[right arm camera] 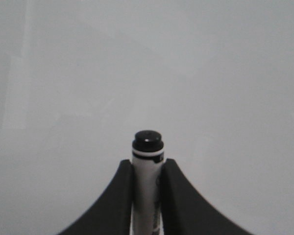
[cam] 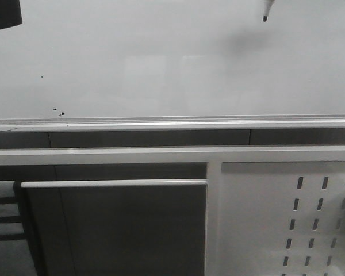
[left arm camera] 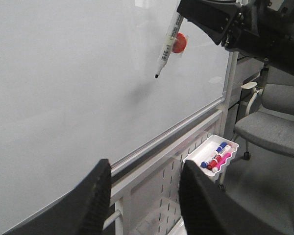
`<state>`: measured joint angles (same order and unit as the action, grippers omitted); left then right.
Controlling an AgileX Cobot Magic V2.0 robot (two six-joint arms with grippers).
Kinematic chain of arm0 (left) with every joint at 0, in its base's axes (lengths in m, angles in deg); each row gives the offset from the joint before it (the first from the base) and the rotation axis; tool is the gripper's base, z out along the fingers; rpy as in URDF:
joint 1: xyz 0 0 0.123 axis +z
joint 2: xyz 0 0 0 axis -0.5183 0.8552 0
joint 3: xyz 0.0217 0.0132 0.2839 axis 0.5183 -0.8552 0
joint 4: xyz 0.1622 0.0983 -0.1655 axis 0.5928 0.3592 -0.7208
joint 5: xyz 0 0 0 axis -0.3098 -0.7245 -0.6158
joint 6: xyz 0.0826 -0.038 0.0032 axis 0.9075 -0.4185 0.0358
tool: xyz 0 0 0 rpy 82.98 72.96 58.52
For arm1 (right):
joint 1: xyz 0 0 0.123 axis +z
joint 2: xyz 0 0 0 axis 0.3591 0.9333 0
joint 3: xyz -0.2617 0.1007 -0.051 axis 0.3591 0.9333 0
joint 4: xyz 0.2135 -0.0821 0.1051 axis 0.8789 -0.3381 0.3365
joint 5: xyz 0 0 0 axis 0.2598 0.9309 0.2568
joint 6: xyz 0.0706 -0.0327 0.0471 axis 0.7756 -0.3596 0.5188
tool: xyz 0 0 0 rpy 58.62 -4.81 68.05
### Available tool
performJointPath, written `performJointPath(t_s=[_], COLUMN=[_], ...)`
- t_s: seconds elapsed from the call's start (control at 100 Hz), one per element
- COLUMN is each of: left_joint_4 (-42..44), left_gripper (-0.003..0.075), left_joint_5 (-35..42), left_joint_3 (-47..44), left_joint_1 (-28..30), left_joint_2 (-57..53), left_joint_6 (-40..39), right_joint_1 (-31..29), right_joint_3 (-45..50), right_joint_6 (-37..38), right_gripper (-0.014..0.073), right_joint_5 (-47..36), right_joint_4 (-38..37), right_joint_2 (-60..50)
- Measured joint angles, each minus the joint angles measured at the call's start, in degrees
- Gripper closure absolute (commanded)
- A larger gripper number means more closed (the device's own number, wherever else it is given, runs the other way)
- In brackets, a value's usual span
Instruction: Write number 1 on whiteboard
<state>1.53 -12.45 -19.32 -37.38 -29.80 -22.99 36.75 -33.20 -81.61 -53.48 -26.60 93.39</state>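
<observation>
No stroke on the whiteboard [cam: 161, 63] yet — right gripper [right arm camera: 147, 169] clenched on a marker [left arm camera: 166, 46], tip aimed at the upper right of the board and seemingly just off it, likely poised to start the number 1 — left gripper [left arm camera: 144, 183] released, holding nothing, parked well above the rail [cam: 172, 123].
</observation>
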Motion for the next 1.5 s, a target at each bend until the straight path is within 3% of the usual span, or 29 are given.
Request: performJointPath(t_s=[1.1, 1.5], left_joint_4=[0.0, 0.0], left_gripper=[0.0428, 0.0428], left_joint_5=[0.0, 0.0], left_joint_3=[0.0, 0.0], left_joint_1=[0.0, 0.0], left_joint_2=[-0.1, -0.1], left_joint_6=[0.0, 0.0], right_joint_1=[0.0, 0.0], right_joint_3=[-4.2, -4.2], right_joint_6=[0.0, 0.1], right_gripper=[0.0643, 0.0643], right_joint_5=[-0.1, -0.3], right_joint_4=[-0.4, -0.8], right_joint_2=[0.2, 6.1])
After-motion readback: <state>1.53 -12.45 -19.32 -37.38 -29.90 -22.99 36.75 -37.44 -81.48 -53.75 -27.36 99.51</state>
